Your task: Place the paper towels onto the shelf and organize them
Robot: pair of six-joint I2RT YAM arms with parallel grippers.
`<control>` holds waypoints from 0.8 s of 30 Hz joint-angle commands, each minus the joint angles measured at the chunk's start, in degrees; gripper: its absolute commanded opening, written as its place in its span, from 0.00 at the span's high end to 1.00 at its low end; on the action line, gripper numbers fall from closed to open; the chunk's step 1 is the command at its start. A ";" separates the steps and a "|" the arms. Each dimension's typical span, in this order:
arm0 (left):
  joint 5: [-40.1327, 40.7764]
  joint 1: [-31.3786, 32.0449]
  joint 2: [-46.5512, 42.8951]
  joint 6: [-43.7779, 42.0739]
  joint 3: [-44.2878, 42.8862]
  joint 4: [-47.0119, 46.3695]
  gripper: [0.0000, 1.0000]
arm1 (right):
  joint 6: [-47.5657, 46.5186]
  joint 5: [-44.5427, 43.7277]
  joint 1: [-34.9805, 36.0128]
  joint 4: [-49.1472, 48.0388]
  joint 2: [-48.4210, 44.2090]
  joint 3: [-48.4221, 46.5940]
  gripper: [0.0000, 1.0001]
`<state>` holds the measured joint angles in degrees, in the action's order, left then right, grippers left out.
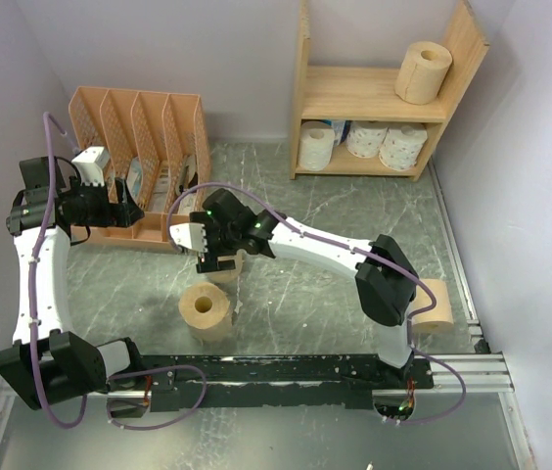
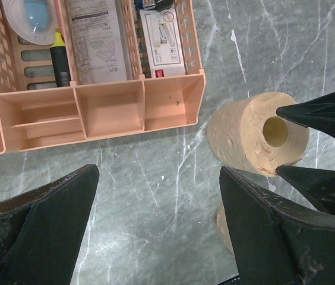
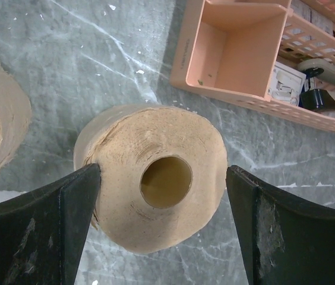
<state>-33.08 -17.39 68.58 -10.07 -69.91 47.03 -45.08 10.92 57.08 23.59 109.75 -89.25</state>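
The wooden shelf [image 1: 374, 93] stands at the back right. A tan roll [image 1: 423, 70] sits on its upper tier, and three white rolls [image 1: 366, 139] stand on the lower tier. My right gripper [image 1: 219, 257] is open and straddles an upright tan roll [image 3: 155, 184] on the table, core facing the camera. The left finger [image 3: 66, 208] touches its side. The right finger [image 3: 274, 219] is just clear of it. The left wrist view shows this roll [image 2: 245, 133] too. Another tan roll [image 1: 205, 309] stands just in front of it. A third [image 1: 435, 304] lies by the right arm's base. My left gripper [image 1: 137, 211] is open and empty.
The orange-pink file organizer [image 1: 139, 127] stands at the back left, holding papers and small items, and my left gripper hovers at its front edge [image 2: 108, 113]. Its corner [image 3: 239, 53] shows close behind the straddled roll. The black rail [image 1: 286, 367] runs along the near edge.
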 commanded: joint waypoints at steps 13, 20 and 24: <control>-1.13 -0.62 -0.81 -0.57 0.30 0.91 0.05 | 3.94 9.28 -0.22 13.17 -4.14 -5.33 0.14; -1.09 -0.61 -0.85 -0.40 0.78 0.71 0.05 | 6.32 10.91 3.78 12.07 -9.44 0.09 0.16; -1.03 -0.57 -0.22 -0.31 0.44 0.82 0.05 | 7.77 12.97 6.40 14.59 -11.03 1.25 0.16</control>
<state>-33.06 -17.39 68.58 -10.07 -69.78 47.07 -39.44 20.75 61.04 36.03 101.51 -88.84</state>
